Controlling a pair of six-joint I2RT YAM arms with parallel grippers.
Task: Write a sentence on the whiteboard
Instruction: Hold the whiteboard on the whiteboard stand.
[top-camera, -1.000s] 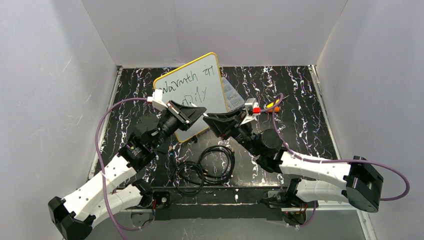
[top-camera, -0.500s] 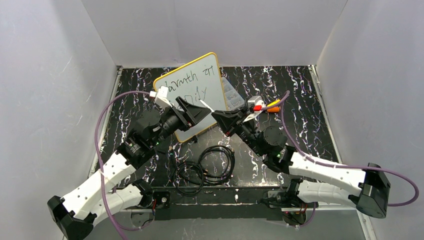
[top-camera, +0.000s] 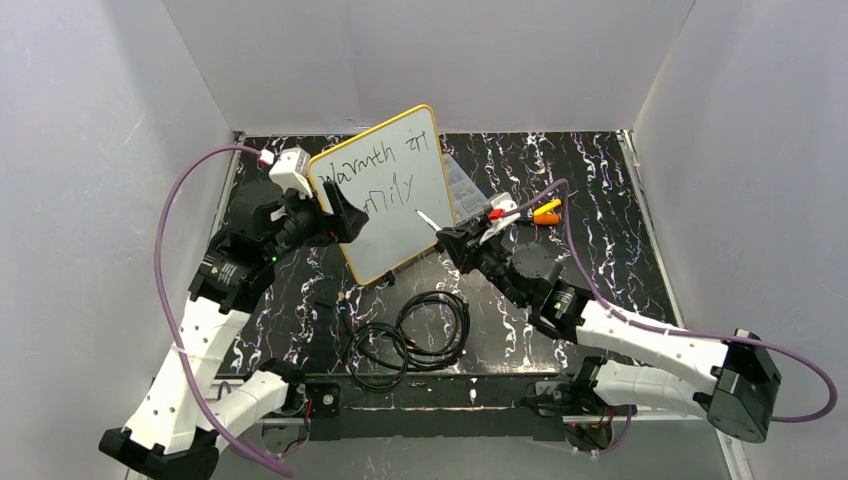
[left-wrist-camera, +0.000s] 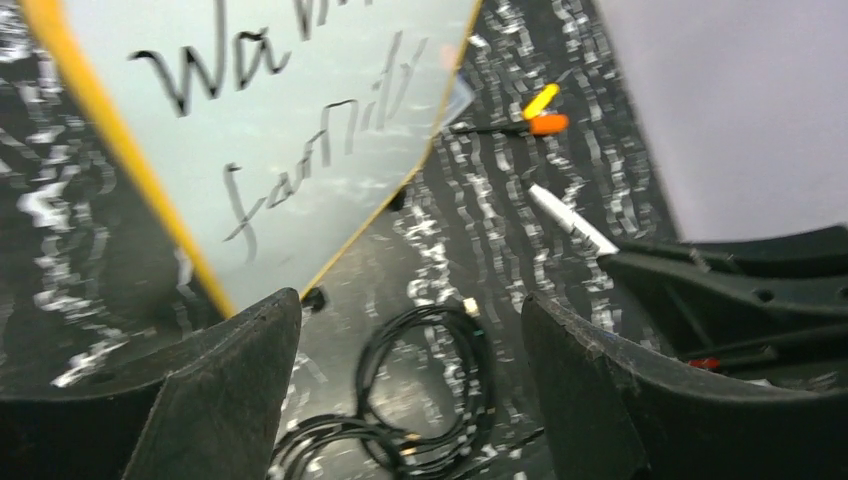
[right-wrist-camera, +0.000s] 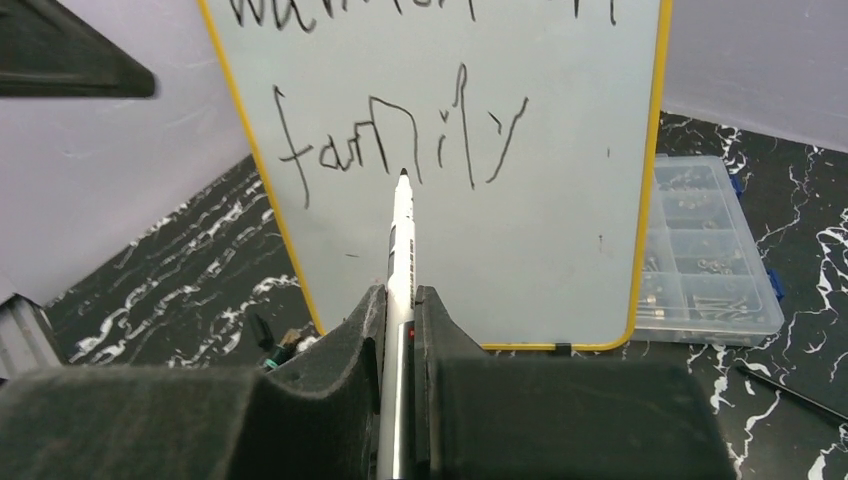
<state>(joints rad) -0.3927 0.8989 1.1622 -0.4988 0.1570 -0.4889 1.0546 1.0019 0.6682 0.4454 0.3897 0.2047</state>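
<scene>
The whiteboard (top-camera: 400, 235) with its yellow frame stands tilted at the back middle of the table. The sentence (top-camera: 375, 165) shows as two black lines, "Warmth in" above "family". My right gripper (top-camera: 452, 238) is shut on a white marker (top-camera: 428, 219) whose black tip points at the board, a little short of it. In the right wrist view the marker (right-wrist-camera: 402, 240) sticks up between the fingers (right-wrist-camera: 365, 330), its tip under "family" (right-wrist-camera: 400, 140) on the whiteboard (right-wrist-camera: 560, 230). My left gripper (top-camera: 345, 215) is open and empty at the board's left edge; the left wrist view shows the whiteboard (left-wrist-camera: 340, 200).
A clear plastic compartment box (top-camera: 462, 190) lies behind the board's right side. Coiled black cables (top-camera: 410, 335) lie on the table in front. An orange and a yellow tool (top-camera: 545, 212) lie to the right. White walls enclose the table.
My left gripper opened, let go of the marker and swung back to the left, up by the board's edge. The right gripper closed on the marker and now holds it alone.
</scene>
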